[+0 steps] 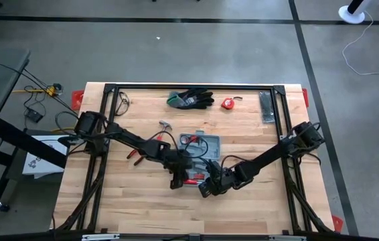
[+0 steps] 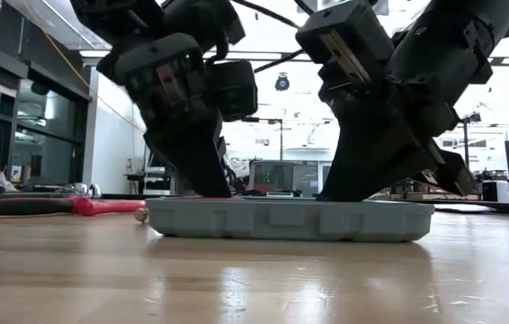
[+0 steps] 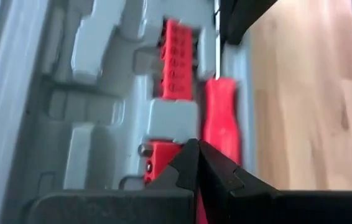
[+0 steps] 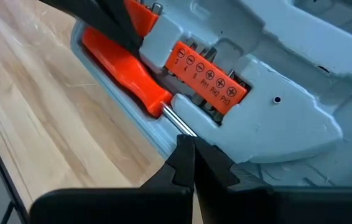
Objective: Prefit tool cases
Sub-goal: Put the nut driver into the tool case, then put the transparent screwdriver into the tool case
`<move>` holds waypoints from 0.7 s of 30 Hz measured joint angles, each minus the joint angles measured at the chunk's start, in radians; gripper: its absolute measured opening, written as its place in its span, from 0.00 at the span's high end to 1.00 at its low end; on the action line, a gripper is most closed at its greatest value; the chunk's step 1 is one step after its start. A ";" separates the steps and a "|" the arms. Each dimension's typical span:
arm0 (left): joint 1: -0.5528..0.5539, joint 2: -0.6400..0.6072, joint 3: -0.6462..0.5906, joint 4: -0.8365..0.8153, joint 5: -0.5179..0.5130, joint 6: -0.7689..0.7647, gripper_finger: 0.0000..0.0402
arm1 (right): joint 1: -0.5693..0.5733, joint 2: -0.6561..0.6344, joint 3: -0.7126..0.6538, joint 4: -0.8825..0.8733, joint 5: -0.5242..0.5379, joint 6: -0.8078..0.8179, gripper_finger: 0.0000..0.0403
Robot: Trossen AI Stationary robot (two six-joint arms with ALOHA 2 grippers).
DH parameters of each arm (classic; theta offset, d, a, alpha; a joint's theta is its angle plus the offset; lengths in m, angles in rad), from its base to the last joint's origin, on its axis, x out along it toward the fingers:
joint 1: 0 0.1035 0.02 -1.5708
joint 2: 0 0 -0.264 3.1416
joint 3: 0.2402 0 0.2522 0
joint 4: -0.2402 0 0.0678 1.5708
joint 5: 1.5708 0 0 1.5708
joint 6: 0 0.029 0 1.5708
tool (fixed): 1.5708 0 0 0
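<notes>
Two dark arms here, matte black all over, built of chunky boxy joints and slim straight links, with thin black cables looping loosely beside the left arm (image 1: 129,139) and the right arm (image 1: 276,152). Each one ends in a blocky black wrist housing with flat faceted panels and a pale strip on its face. And the left gripper (image 3: 199,163) and the right gripper (image 4: 191,157) both carry two tapered black fingers with angular, wedge-shaped tips.

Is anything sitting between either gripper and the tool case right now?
Nothing visible. The left gripper and right gripper, both shut, are down over the open tool case, right above its red screwdriver.
</notes>
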 joint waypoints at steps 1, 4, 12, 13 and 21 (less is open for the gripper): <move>0.000 -0.014 0.000 -0.002 0.001 -0.001 1.00 | 0.000 0.000 0.000 0.001 0.004 0.000 1.00; 0.000 -0.071 0.000 -0.019 0.001 -0.002 1.00 | 0.000 0.001 0.000 0.002 0.009 0.000 1.00; 0.000 -0.262 0.000 -0.244 -0.201 -0.011 1.00 | 0.001 0.001 -0.001 0.003 0.021 0.002 1.00; 0.001 -0.282 -0.006 -0.267 -0.248 -0.025 1.00 | 0.001 0.001 -0.001 0.004 0.027 0.003 1.00; 0.057 -0.354 -0.158 -0.299 -0.377 -0.297 0.99 | 0.000 0.002 -0.001 0.003 0.047 0.000 1.00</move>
